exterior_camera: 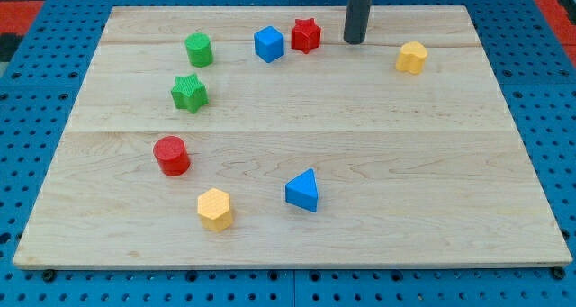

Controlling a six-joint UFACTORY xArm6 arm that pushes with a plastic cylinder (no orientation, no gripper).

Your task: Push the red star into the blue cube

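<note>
Wooden board (360,163) on blue pegboard, my tip (355,41) a bare rod holding nothing, red star (306,34) just to its left, blue cube (268,44) beyond, nearly touching star, yellow block (412,57) to tip's right.
</note>
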